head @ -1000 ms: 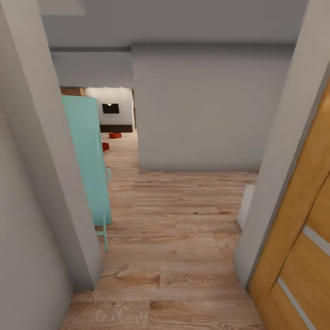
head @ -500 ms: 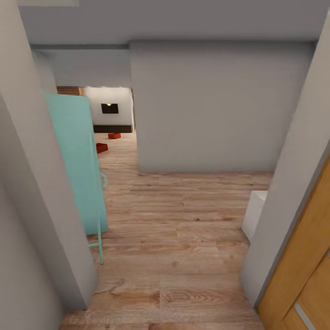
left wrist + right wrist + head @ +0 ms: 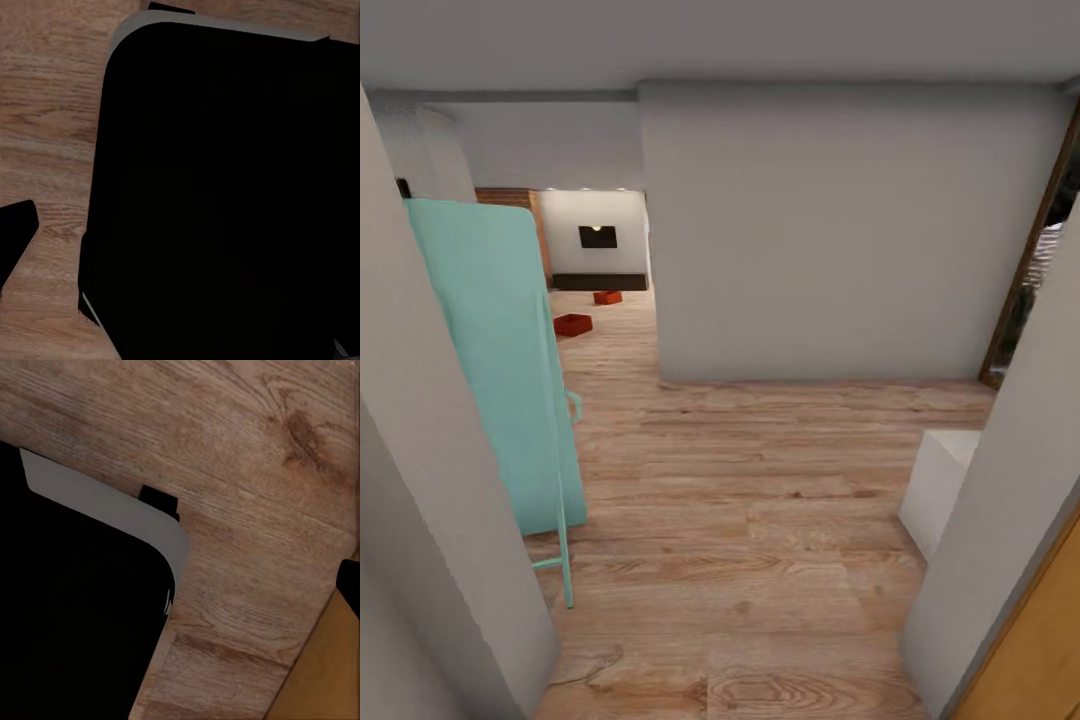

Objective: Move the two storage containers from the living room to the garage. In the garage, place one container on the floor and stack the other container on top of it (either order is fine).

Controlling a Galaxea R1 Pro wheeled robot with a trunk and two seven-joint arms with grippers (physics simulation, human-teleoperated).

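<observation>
I'm looking down a hallway of grainy wood planks (image 3: 760,520) between smooth grey walls (image 3: 830,230), a flat teal panel (image 3: 495,360) leaning at my left. Both boxy red bins (image 3: 573,324) (image 3: 608,297) are sitting apart on the far living room floor; I can't tell how either gripper's jaws are standing

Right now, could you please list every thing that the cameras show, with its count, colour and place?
red-orange rectangular plastic storage containers: two, red-orange, far ahead on the wood floor past the hallway, one nearer, one farther
turquoise flat panel on thin legs: one, turquoise, left side of the hallway
light wood plank floor: one, light brown, underfoot and running ahead
grey walls: several, grey, ahead and at both sides
white box-shaped block: one, white, low at right, partly behind the wall
orange-brown wooden door: one, bottom right
black rounded robot body: one, black, above the floor in the left wrist view
</observation>
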